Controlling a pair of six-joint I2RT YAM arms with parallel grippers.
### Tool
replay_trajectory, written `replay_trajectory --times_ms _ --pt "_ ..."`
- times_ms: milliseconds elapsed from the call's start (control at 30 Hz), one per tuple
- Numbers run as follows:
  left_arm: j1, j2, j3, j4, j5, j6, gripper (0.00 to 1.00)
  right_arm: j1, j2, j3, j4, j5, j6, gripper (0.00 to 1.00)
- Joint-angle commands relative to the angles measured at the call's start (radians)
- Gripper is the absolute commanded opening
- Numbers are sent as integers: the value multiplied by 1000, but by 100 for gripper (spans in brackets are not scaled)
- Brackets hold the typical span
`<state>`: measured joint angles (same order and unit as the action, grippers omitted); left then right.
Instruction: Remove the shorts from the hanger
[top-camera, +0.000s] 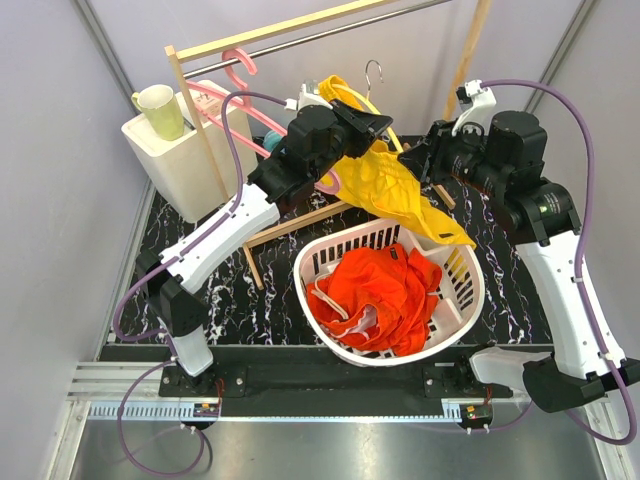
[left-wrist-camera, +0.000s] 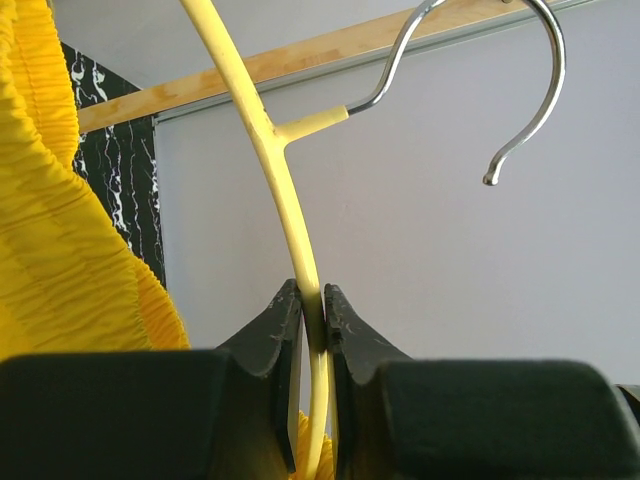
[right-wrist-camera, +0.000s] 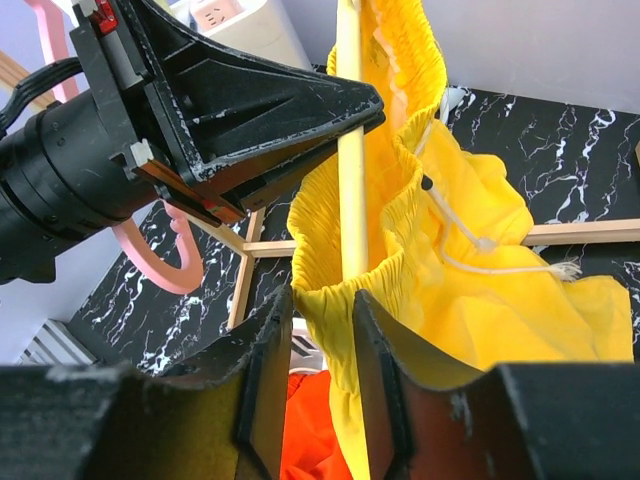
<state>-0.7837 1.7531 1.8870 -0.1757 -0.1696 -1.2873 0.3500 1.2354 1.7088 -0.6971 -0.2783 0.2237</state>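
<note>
Left claw (left-wrist-camera: 313, 335) is clamped tight on the yellow hanger (left-wrist-camera: 268, 150), fingers pinching its thin arm just below the neck, and the metal hook (left-wrist-camera: 535, 80) hangs free in the air, on nothing at all. The yellow shorts (right-wrist-camera: 470, 290) are draped on that hanger, elastic waistband bunched along its arm, the cloth sagging towards the basket (top-camera: 472, 275), a white drawstring (right-wrist-camera: 470, 240) trailing across the front. Over to the right claw (right-wrist-camera: 322, 345): it is partly open, one finger on each side of the gathered waistband, with the hanger's arm running down between them too. The cloth fills the gap edge to edge, but whether the pads are actually biting on it I can't tell from here. In the top view the two claws face each other above the far rim of the basket, the shorts strung between them. Down in the basket lie the orange shorts (top-camera: 380, 290), crumpled, off any hanger. Behind the left arm, pink hangers (top-camera: 240, 65) hang on the metal rail (top-camera: 280, 30), and a pale green cup (top-camera: 158, 108) stands on a white box (top-camera: 175, 160) at the far left corner of the marbled black table (top-camera: 215, 300).
</note>
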Motion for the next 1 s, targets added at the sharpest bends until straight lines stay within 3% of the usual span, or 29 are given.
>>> replay_trajectory --times_ms 0,167,233,300,600,967 --pt "-2 -87 9 160 -16 3 0 6 -1 -9 8 -1 -6 36" --pt "1 -98 -9 171 -13 -18 0 7 -4 -24 7 1 -3 20" --pt "1 -102 -20 194 -8 -33 0 6 -8 -29 -1 4 2 6" --pt "1 -104 -25 199 -8 -46 0 6 -19 -40 -10 -2 5 0" --pt "26 -116 -55 214 -25 -85 0 6 -157 -165 -59 -27 -24 0" --pt "57 -115 -37 234 -10 -167 0 6 -488 -515 -111 -50 -32 0"
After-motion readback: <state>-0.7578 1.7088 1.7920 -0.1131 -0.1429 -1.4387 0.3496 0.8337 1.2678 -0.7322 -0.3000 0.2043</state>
